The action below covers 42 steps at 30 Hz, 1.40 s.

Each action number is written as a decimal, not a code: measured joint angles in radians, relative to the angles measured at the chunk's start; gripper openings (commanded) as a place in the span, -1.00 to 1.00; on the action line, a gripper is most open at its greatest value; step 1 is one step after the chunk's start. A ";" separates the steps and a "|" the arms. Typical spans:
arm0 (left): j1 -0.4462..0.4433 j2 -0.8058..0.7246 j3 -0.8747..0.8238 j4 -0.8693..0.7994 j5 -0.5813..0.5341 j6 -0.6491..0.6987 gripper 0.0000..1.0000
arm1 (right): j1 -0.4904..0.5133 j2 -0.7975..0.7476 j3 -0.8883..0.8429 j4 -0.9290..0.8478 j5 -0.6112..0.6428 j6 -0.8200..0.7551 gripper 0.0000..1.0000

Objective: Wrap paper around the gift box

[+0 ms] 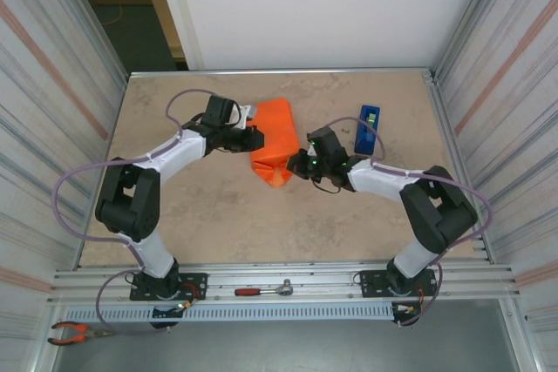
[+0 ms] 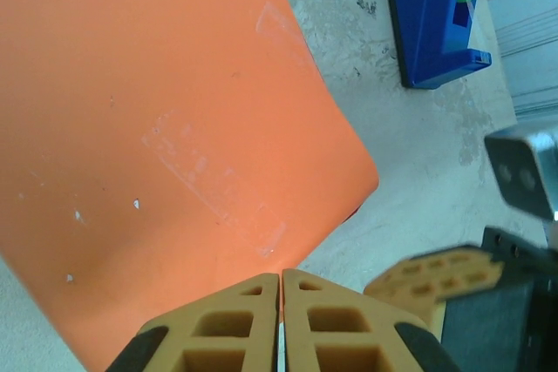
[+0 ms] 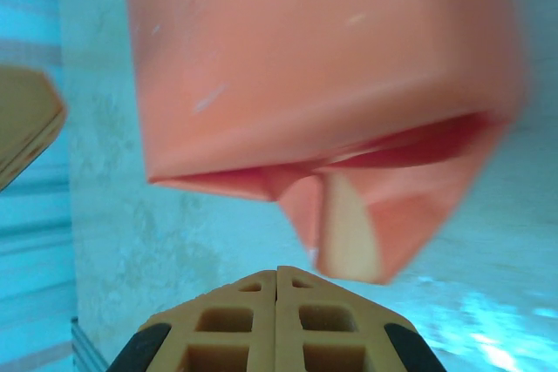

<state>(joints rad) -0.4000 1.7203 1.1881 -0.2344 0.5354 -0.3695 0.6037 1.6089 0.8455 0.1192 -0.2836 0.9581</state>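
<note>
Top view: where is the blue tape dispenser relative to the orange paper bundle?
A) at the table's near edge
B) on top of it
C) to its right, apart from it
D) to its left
C: the blue tape dispenser stands right of the orange paper, with a gap between them.

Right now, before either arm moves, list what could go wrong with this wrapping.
1. The paper has an end flap gaping open just above the shut right pincer. A nudge there may tear or unfold it.
2. The left pincer, also shut, sits at the paper's edge. Pushing could slide it instead of creasing it.
3. The blue tape dispenser stands close beside the right arm. A swing might knock it.
</note>
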 measured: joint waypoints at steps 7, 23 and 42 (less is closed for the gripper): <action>-0.022 -0.003 -0.064 0.000 0.004 0.008 -0.80 | -0.090 -0.021 -0.051 -0.025 0.022 0.002 -1.00; -0.032 0.029 -0.114 0.047 -0.011 0.011 -0.82 | -0.100 0.009 -0.039 -0.047 0.022 0.003 -1.00; -0.032 0.029 -0.117 0.053 -0.011 0.019 -0.83 | -0.066 0.195 0.127 -0.067 0.016 -0.001 -1.00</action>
<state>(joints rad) -0.4324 1.7493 1.0710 -0.1818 0.5240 -0.3504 0.5377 1.8034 0.9726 0.0521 -0.2672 0.9573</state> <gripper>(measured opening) 0.088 0.058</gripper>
